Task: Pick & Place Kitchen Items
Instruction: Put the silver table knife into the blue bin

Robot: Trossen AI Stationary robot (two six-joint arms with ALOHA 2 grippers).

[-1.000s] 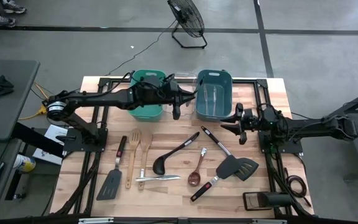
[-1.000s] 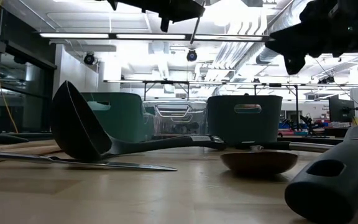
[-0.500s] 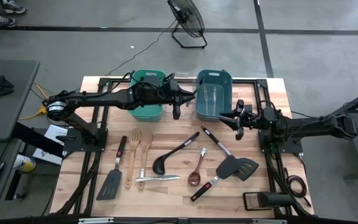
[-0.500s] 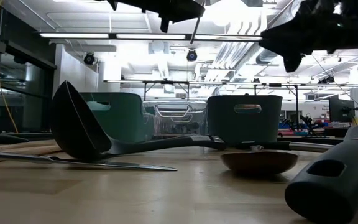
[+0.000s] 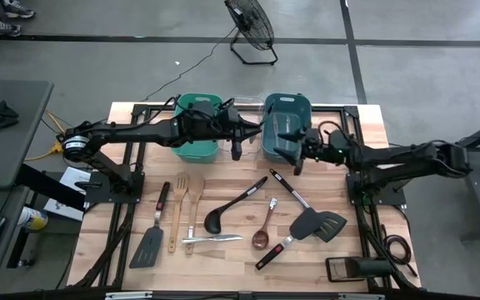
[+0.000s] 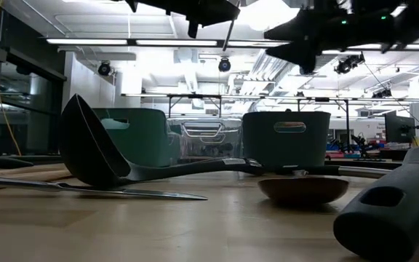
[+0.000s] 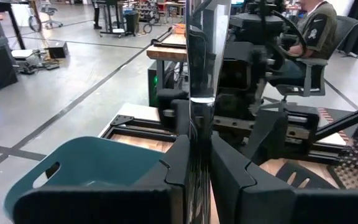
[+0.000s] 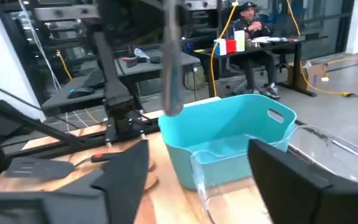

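My left gripper (image 5: 237,143) hangs high between the green bin (image 5: 197,125) and the blue bin (image 5: 286,108), by the clear bin (image 5: 247,107). It is shut on a slim silver piece of cutlery (image 6: 228,35). My right gripper (image 5: 294,150) stands open over the blue bin's near edge, nothing between its fingers (image 8: 197,162). Other kitchen items lie flat on the table: a black ladle (image 5: 233,204), a small brown spoon (image 5: 263,229), a black slotted spatula (image 5: 319,223), wooden spatulas (image 5: 180,208) and a red-handled spatula (image 5: 150,237). My left gripper pinches the silver cutlery (image 7: 201,93) between its two fingers (image 7: 229,171), the flat strip running on past them. Which end it has cannot be told. The piece hangs nearly upright below the gripper (image 8: 171,68), clear of the table and the bins.
The three bins stand in a row at the table's far edge. A silver tool (image 5: 211,239) and a red-handled utensil (image 5: 275,252) lie toward the near edge, and a black tool (image 5: 357,268) at the near right corner. People sit at desks beyond the table (image 8: 250,25).
My right gripper has travelled toward the table's left and far edges, from beside the blue bin's near right corner to above that bin's near edge.
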